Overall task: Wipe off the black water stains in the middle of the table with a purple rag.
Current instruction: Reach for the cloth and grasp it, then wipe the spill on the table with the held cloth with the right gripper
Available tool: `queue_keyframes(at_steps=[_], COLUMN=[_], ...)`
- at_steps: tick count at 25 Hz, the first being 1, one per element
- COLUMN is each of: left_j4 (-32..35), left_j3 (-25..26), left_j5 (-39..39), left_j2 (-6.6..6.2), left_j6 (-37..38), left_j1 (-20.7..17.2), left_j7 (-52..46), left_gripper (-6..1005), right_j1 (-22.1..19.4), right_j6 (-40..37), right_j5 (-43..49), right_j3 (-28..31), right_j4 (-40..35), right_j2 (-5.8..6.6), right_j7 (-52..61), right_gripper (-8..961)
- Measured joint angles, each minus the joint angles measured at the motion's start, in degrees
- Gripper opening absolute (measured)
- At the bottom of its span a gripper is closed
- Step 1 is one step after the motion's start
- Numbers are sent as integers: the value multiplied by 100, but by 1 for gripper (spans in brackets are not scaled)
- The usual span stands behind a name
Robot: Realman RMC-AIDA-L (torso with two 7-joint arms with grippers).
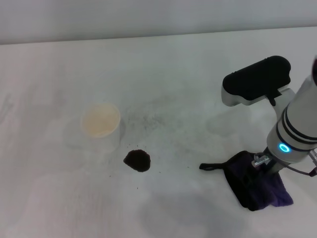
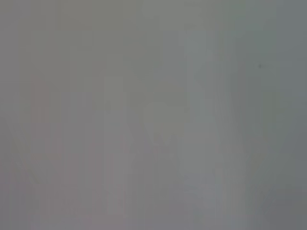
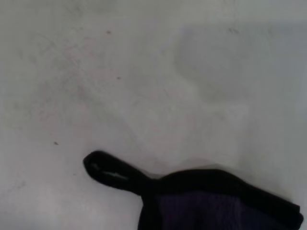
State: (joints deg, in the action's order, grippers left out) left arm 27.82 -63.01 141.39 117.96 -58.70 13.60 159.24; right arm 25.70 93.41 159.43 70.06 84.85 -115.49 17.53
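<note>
Black water stains [image 1: 137,160] sit untouched near the middle of the bench [image 1: 178,64], a dark roundish blotch just beside the white cup [image 1: 101,125], with tiny dark specks scattered around it. Nothing about the blotch looks smeared or thinned, so I judge the wiping itself has not begun.

Well apart from the stain, on the robot's right, lies the purple rag [image 1: 255,186], bunched on the bench with its black loop strap [image 1: 212,166] pointing toward the blotch. The right claw [image 1: 261,163] is down on top of the rag, pressed into the cloth. Its tips are buried behind the wrist and the folds, so I cannot tell whether it has clenched on the fabric or is only resting there. The right wrist view shows the rag's dark edge and strap lying flat on the bench, which suggests it has not been lifted.

The left claw is out of sight; its wrist view shows only blank grey.

What remains, by my reading: secure the rag, carry it across to the blotch, and rub until blotch and specks are gone.
</note>
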Motion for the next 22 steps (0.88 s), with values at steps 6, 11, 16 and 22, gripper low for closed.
queue_keyframes(at_steps=[6, 11, 16, 22], left_j4=[-92, -120, -134, -190], left_j3=[0, 0, 0, 0], left_j5=[14, 14, 14, 6], left_j2=[2, 3, -7, -16], left_j6=[77, 147, 157, 263], left_j1=[77, 134, 166, 259], left_j7=[98, 116, 116, 116], left_gripper=[892, 891, 891, 891], right_j1=[199, 287, 361, 444], right_j6=[9, 39, 90, 91], right_j5=[-2, 1, 3, 3], right_j3=[-55, -107, -130, -162], right_j4=[-231, -271, -272, -278], right_j2=[0, 1, 1, -5], right_j7=[1, 2, -14, -32], right_gripper=[642, 497, 391, 234])
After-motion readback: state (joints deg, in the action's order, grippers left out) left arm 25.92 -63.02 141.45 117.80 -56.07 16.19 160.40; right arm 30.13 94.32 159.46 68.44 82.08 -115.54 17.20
